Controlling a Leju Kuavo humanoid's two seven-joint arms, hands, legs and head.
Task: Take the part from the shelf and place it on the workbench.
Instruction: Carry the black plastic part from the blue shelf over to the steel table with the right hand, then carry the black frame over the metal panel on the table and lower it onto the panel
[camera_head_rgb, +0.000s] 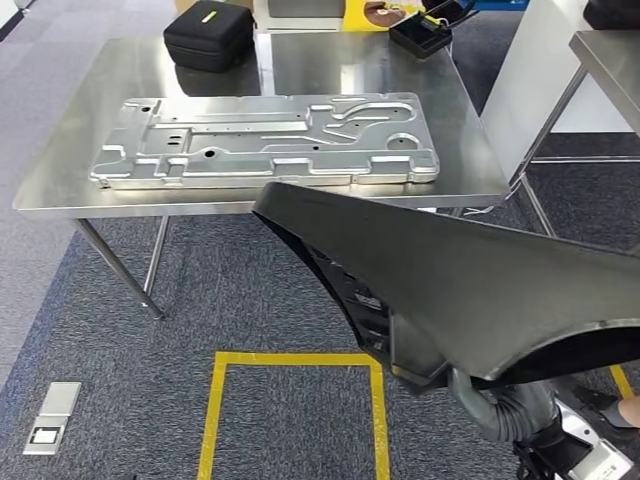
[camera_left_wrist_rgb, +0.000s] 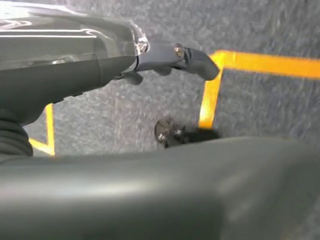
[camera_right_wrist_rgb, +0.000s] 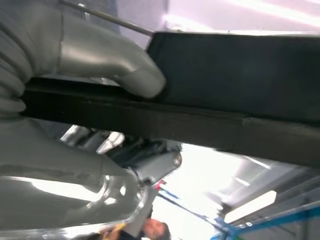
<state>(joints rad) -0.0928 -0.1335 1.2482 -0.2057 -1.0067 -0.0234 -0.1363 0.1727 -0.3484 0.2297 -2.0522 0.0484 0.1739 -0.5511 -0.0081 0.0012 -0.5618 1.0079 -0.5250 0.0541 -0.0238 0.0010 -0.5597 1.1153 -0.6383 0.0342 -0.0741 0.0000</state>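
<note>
Head view: the large black curved plastic panel (camera_head_rgb: 468, 270) hangs just short of the steel workbench (camera_head_rgb: 483, 160), near its embossed aluminium plate (camera_head_rgb: 264, 140).

Left wrist view: my left hand (camera_left_wrist_rgb: 166, 57) is empty above the carpeted floor.

Right wrist view: my right hand (camera_right_wrist_rgb: 109, 55) clamps its rim. I should keep it level and clear the bench edge.

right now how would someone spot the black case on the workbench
Start at the steel workbench with the long embossed metal panel lying flat on it. Behind the panel, at the far edge, sits the black case: soft, rounded and zipped, unlike the open black tray further right.
</note>
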